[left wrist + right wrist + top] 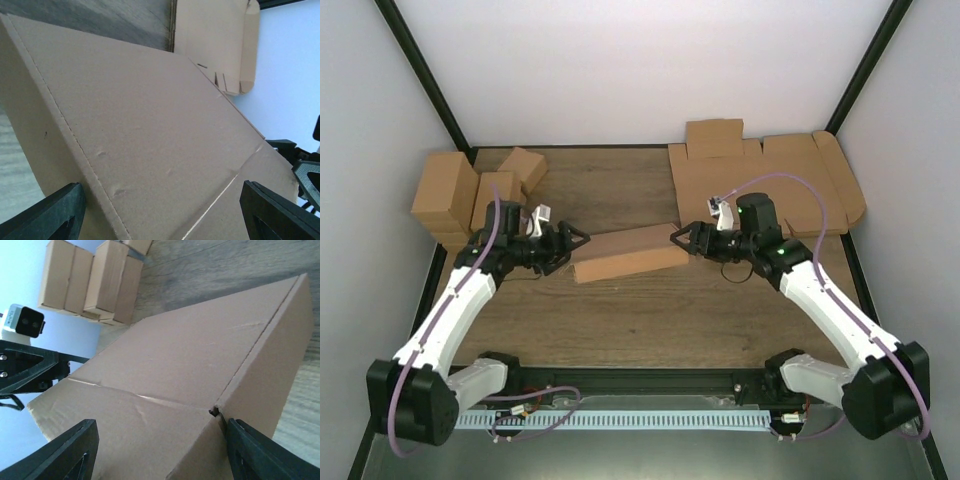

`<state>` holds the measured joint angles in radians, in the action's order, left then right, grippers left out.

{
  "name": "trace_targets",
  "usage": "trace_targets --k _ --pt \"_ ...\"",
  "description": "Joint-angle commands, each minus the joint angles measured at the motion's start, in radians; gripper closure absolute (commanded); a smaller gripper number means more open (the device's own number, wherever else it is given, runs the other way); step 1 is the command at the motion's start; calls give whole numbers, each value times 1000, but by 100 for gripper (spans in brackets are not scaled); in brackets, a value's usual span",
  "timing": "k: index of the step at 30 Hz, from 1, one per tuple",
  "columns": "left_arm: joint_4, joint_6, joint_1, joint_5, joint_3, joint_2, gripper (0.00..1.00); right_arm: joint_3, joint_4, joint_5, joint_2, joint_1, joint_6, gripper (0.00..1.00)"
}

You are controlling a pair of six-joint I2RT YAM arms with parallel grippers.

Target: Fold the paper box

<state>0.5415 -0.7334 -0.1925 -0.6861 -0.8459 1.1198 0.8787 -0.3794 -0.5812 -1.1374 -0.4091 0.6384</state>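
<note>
The paper box (628, 253) is a shallow, closed brown cardboard box in the middle of the table, seen slightly tilted. My left gripper (576, 240) is at its left end and my right gripper (680, 238) is at its right end. Both are open wide, and the box end sits between the jaws. In the left wrist view the box top (150, 130) fills the gap between the black fingers (50, 215). In the right wrist view the box (190, 365) lies between the fingers (270, 455), and one box corner touches the right one.
A wide flat cardboard sheet with rounded end flaps (770, 185) lies at the back right and also shows in the left wrist view (215, 40). A stack of smaller brown cartons (470, 190) stands at the back left and shows in the right wrist view (85, 280). White walls close in the table.
</note>
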Motion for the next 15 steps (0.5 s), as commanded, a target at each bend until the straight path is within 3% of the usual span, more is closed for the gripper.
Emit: trace_targets --k 1,9,15 --pt "-1 -88 -22 -126 24 -98 13 5 -50 -143 69 -16 67 28" --pt "-108 -323 -22 -166 150 -221 12 9 -128 -184 143 -16 215 28" --pt "-144 -413 -22 -162 177 -200 9 -37 -148 -145 204 -16 365 34"
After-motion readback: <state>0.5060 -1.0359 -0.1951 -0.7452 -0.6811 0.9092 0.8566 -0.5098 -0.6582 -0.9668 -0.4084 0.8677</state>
